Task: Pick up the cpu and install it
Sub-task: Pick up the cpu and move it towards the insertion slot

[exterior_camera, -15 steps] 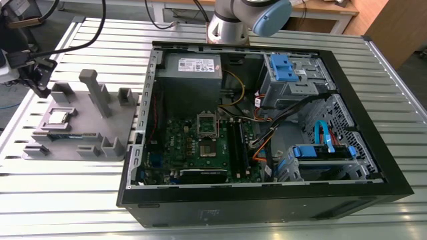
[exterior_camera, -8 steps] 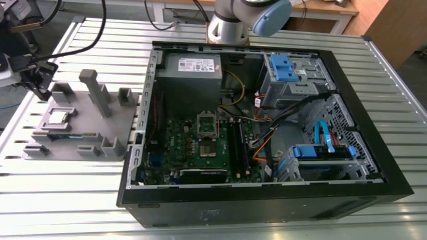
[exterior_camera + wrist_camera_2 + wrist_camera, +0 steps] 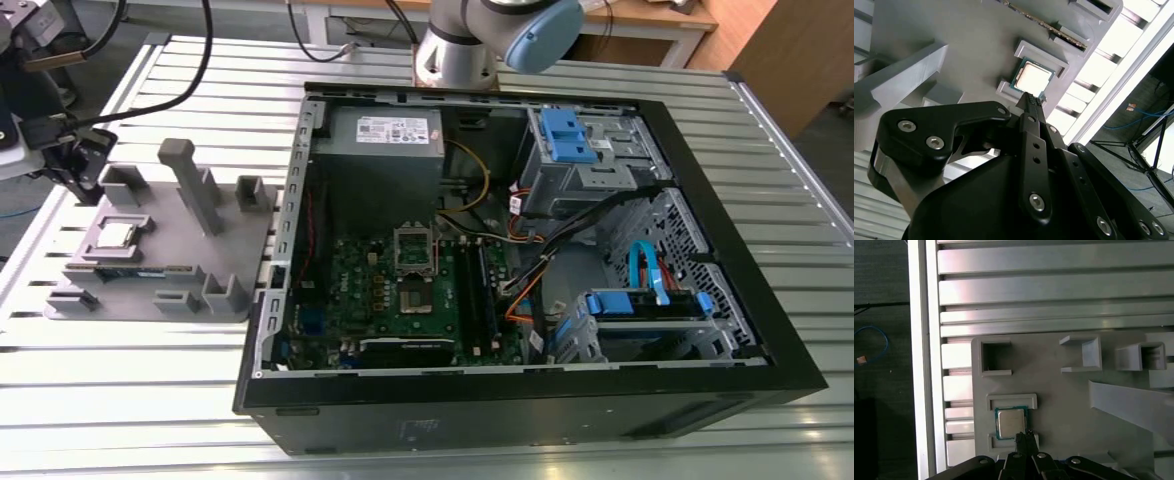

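My claw (image 3: 1024,435) is pinched shut with nothing in it. Its tip hangs right by one edge of the cpu (image 3: 1011,422), which (shiny, square) lies flat in its little frame on the grey tray (image 3: 1064,395).

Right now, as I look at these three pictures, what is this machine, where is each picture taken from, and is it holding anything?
It is one robot arm with a gripper at its end. The exterior view comes from a camera off the arm: a slatted metal table carries an open computer case and, to the exterior view's left, a grey tray. Both wrist views come from cameras riding on the arm, looking past the black gripper at that tray. The cpu, a small shiny square chip, lies in its holder on the tray. The gripper is shut, its tip by the chip's edge, and it holds nothing. Whether it touches the chip I cannot tell.
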You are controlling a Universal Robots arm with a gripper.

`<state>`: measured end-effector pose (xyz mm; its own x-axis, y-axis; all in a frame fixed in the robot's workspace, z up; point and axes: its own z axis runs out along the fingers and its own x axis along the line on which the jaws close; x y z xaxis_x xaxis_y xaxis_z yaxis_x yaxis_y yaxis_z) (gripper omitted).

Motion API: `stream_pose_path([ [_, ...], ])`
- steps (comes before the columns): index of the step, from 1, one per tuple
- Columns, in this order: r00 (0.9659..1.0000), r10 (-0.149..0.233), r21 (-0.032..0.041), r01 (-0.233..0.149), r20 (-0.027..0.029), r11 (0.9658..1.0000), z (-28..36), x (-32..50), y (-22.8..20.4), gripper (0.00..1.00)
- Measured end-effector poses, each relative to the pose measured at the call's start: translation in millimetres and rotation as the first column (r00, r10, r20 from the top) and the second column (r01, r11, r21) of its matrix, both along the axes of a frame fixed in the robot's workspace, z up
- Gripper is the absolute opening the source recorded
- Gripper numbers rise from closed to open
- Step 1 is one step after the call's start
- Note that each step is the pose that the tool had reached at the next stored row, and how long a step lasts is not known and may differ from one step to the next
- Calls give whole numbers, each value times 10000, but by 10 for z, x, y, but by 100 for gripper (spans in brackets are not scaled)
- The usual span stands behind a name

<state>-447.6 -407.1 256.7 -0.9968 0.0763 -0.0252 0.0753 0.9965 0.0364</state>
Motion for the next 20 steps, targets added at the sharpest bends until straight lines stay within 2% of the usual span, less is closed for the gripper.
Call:
stream_pose_path([
  [20,10000,0,-2,0,-1,10000,-52,-15,0,11],
])
